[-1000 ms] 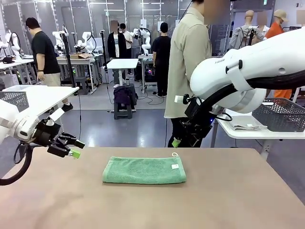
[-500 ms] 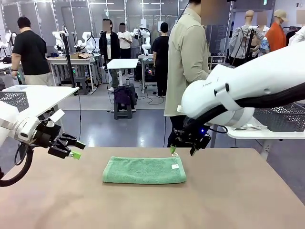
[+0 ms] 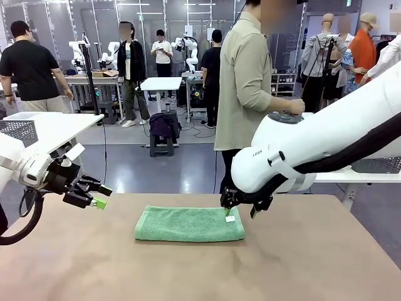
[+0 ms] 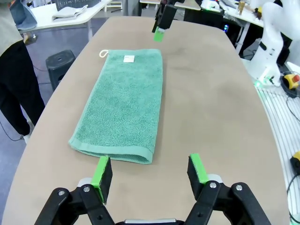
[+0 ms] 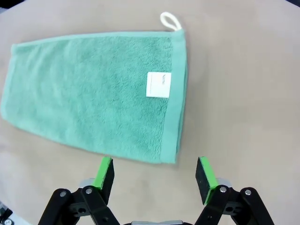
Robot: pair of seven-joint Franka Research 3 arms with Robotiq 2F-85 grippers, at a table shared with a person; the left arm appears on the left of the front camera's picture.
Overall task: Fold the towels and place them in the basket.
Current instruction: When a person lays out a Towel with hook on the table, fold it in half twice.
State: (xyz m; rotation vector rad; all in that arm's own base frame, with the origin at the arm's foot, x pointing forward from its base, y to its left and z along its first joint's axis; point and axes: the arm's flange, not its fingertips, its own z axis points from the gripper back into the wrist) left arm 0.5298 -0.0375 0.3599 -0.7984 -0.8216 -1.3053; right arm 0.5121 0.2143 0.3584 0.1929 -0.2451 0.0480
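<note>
You are seeing a mint green towel (image 3: 189, 224) carrying a white label (image 5: 159, 85) and white loop (image 5: 169, 21), lying against a tan table (image 3: 313, 263); the black left gripper (image 4: 149, 171) and right gripper (image 5: 157, 174) are showing green pads (image 5: 205, 173).

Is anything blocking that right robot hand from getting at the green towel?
Nothing visible does. The right hand hangs open close above the labelled end of the green towel, which lies folded flat on the brown table. Only open air separates the two.
</note>
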